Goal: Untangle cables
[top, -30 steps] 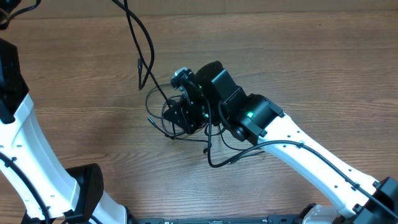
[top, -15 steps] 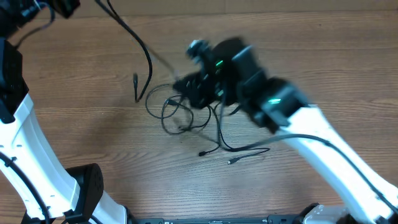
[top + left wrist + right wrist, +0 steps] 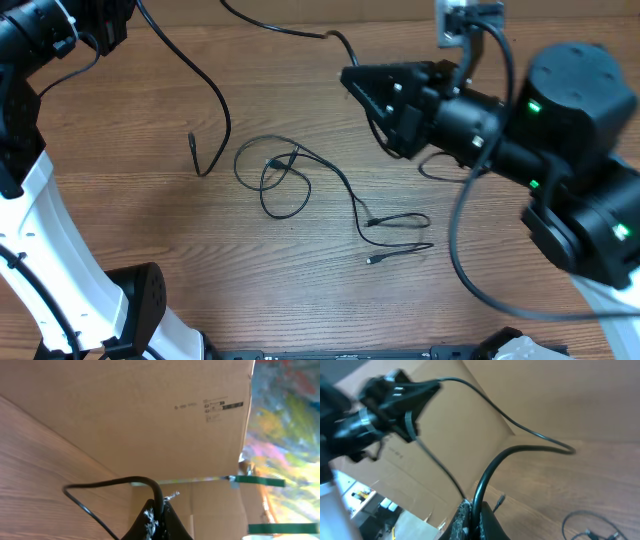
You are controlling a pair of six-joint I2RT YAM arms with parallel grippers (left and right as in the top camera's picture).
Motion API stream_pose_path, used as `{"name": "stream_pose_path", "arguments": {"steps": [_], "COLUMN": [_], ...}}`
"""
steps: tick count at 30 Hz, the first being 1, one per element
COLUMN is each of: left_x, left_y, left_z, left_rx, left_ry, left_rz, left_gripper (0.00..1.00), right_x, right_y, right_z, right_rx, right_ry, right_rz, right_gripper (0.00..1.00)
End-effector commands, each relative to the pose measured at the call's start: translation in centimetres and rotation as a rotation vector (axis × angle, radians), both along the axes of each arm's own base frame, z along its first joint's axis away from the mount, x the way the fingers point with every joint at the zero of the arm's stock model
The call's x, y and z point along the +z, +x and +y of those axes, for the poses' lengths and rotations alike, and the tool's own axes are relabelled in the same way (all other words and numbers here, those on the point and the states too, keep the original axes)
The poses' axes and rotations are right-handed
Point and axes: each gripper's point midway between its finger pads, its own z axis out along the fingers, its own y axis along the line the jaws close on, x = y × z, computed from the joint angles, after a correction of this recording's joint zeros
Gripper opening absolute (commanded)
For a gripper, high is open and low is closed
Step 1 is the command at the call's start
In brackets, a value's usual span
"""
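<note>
Gripping one cable (image 3: 535, 447), our left jaws and right jaws are both closed; part of it runs beyond the overhead edge. Other cables (image 3: 275, 168) lie looped on the worktop (image 3: 120, 230).

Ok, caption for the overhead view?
Left gripper and right gripper, both shut, hold one black cable; other cables lie looped on the table.
</note>
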Motion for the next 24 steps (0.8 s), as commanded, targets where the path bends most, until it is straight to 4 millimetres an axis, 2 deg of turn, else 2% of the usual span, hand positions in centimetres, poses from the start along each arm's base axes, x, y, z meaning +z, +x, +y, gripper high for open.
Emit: {"name": "stream_pose_path", "arguments": {"steps": [1, 5, 10, 12, 17, 20, 21, 22, 24], "left_x": [0.3, -0.2, -2.5, -3.1, -4.1, -6.0, -6.8, -7.7, -9.6], "left_y": [-0.3, 0.2, 1.4, 2.1, 4.6, 6.8, 7.6, 8.3, 9.5], "left_z": [0.2, 1.2, 4.8, 5.7, 6.2, 7.8, 8.9, 10.1, 12.6], "left_rx": [-0.012, 0.021, 0.195, 0.223, 0.205, 0.247, 0.278, 0.312, 0.380], "left_ry": [0.142, 0.285, 0.446, 0.502, 0.588, 0.604, 0.612, 0.624, 0.646], "left_rz": [-0.094, -0.149, -0.076, -0.070, -0.097, -0.044, -0.016, 0.015, 0.085], "left_gripper": [0.04, 0.04, 0.04, 0.04, 0.04, 0.04, 0.04, 0.04, 0.04], "right_x": [-1.5, -3.0, -4.7, -4.5, -2.6, -3.3, -4.0, -5.2, -7.6], "right_y": [1.7, 3.0, 4.4, 5.1, 7.5, 9.5, 10.1, 10.7, 11.4], "right_z": [0.7, 1.3, 2.1, 2.6, 4.1, 5.0, 5.2, 5.4, 5.9], "right_rx": [-0.023, -0.034, -0.046, -0.050, -0.045, -0.063, -0.075, -0.084, -0.087], "right_ry": [-0.004, -0.027, -0.018, 0.008, 0.092, 0.100, 0.091, 0.074, 0.034], "right_rz": [0.062, 0.095, 0.177, 0.178, 0.090, 0.073, 0.085, 0.108, 0.168], "right_gripper": [0.04, 0.04, 0.04, 0.04, 0.04, 0.05, 0.16, 0.46, 1.00]}}
